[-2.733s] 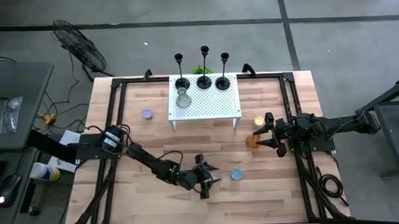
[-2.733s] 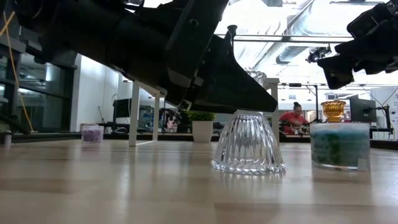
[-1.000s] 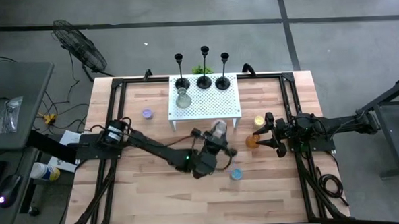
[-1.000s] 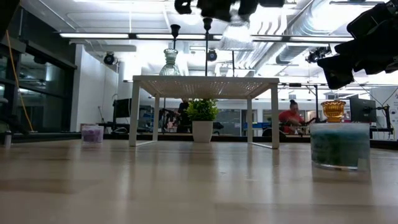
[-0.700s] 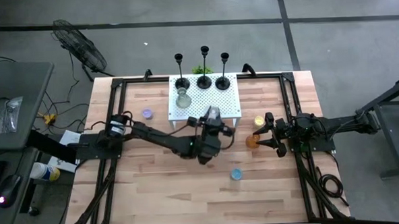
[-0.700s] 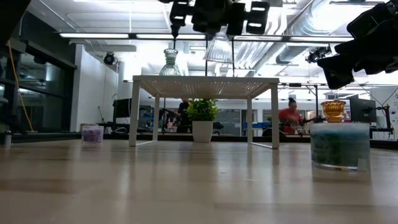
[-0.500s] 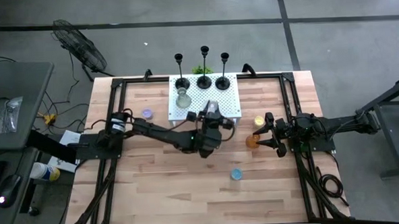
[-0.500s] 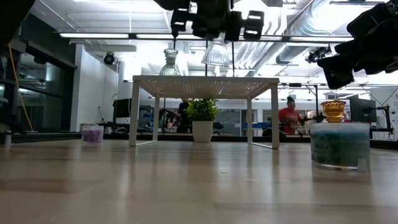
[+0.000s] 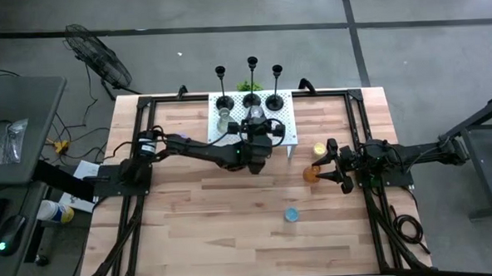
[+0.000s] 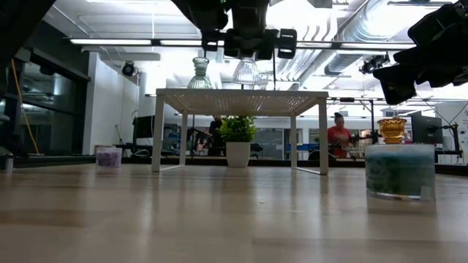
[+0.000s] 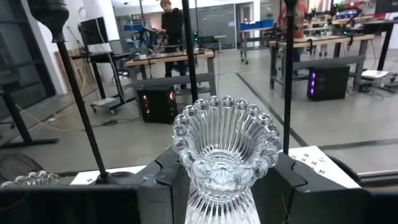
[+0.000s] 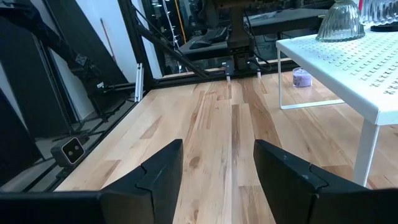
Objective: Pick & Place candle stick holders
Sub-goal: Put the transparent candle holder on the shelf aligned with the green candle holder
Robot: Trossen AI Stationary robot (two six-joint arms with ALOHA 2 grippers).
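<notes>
The left gripper (image 11: 225,186) is clamping a ribbed clear glass holder (image 11: 225,155) with a beaded rim, hovering over the white shelf (image 9: 283,136). Lowering carelessly risks toppling the black candlesticks (image 9: 252,94) just behind. The right gripper (image 9: 321,170), jaws wide, is waiting over the tabletop (image 9: 192,232).

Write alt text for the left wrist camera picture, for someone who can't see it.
A clear ribbed glass candle holder with a beaded rim is gripped in the left tool, filling the centre. Thin black candlestick stems rise behind it, with a blurred workshop beyond.
</notes>
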